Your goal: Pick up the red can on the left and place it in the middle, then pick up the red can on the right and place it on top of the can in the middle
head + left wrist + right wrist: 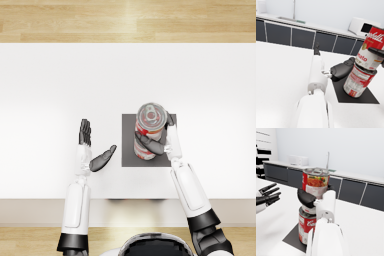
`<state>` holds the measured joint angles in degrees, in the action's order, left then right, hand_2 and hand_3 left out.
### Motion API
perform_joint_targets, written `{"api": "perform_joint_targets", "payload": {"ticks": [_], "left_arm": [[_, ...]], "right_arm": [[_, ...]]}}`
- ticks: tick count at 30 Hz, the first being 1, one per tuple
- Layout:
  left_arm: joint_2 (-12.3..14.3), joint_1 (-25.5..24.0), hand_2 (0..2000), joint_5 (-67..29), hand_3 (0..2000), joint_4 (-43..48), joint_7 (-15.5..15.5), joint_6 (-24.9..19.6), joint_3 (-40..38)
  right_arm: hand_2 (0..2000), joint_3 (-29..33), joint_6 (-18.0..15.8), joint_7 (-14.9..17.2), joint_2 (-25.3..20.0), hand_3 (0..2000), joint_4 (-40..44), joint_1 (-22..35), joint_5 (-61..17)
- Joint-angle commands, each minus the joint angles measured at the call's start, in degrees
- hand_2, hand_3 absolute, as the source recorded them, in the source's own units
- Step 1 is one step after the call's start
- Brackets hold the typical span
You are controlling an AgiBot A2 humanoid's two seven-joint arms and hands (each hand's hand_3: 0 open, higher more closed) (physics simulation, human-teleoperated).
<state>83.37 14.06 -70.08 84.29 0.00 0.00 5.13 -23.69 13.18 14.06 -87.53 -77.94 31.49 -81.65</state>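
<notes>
1. Upper red can (pixel 151 116) (pixel 371 48) (pixel 315 185) sits on top of the lower red can (pixel 143 149) (pixel 359 81) (pixel 306 226), tilted a little in the left wrist view.
2. Lower red can stands upright on the dark square mat (pixel 129 150) (pixel 366 98) (pixel 293 238) in the middle of the white table (pixel 50 85).
3. Right hand (pixel 155 142) (pixel 308 199) grips the upper red can, fingers wrapped around its side.
4. Left hand (pixel 92 147) (pixel 338 71) hangs beside the mat, fingers spread, holding nothing.
5. Behind: kitchen counter with sink (pixel 288 18) and microwave (pixel 362 26) (pixel 297 160).
</notes>
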Motion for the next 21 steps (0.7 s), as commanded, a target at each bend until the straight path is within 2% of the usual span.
{"api": "perform_joint_targets", "payload": {"ticks": [1, 2, 3, 10, 16, 19, 21], "left_arm": [[0.21, 0.83, 0, 0.0, 0, 0.28, 0.0, 0.0, -0.24], [0.28, 0.82, 0, 0.0, 0, 0.28, 0.0, 0.0, -0.31], [0.39, 1.06, 0, 0.0, 0, 0.0, 0.0, 0.0, -0.17], [0.87, 1.08, 0, 0.0, 0, 1.26, 0.0, 0.0, -0.78], [1.27, 1.23, 0, 0.0, 0, 6.66, 0.0, 0.0, -1.69], [1.57, 2.81, 0, 0.0, 0, 10.36, 0.0, 0.0, -3.15], [1.68, 5.51, 0, 0.0, 0, 11.23, 0.0, 0.0, -4.64]], "right_arm": [[0, 0.36, -0.7, 0.31, 0.19, 540, -2.32, -0.61, 0.02], [0, 0.54, -0.86, 0.6, 0.14, 213, -3.37, -0.71, 0.03], [0, 0.83, -0.53, 1.04, 0.2, 0, -4.79, -1.06, 0.04], [0, 2.64, 0.46, 2.15, 0.0, 0, -11.86, -2.16, 0.06], [0, 4.95, 0.59, 3.33, -0.47, 0, -20.61, -2.6, 0.07], [0, 7.61, 0.63, 3.62, -0.72, 0, -24.18, -2.73, 0.07], [0, 10.66, 0.63, 3.62, -1.16, 0, -25.7, -2.43, 0.07]]}}
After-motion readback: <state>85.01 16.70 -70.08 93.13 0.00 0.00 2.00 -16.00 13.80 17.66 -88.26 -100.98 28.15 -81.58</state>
